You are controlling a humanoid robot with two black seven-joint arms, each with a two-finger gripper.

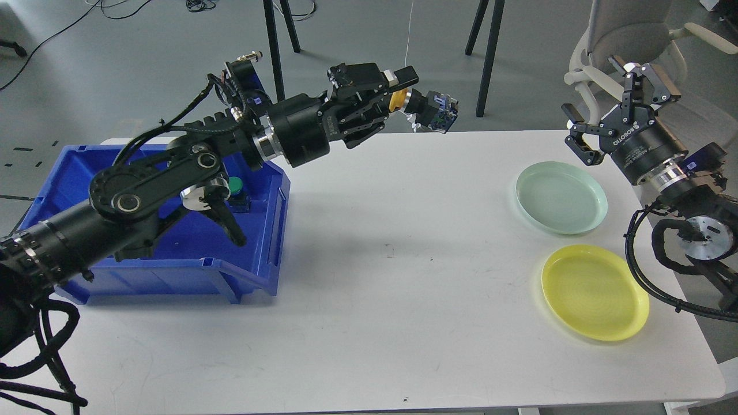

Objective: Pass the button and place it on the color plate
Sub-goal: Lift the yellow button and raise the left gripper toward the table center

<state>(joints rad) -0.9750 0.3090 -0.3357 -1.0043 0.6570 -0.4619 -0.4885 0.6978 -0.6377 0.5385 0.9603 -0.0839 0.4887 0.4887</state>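
My left gripper [403, 92] is shut on a yellow button [424, 106] with a black and blue base, held high above the table's far edge near the middle. My right gripper [611, 101] is open and empty, raised beyond the pale green plate [561, 197] at the right. The yellow plate [594, 291] lies in front of the green one. A green button [236, 187] sits in the blue bin [253, 253]; my left arm hides most of the bin's inside.
The white table [392, 288] carries the blue bin at the left and the two plates at the right. A grey office chair [628, 34] stands behind my right gripper. Black stand legs [277, 34] are on the floor beyond the table.
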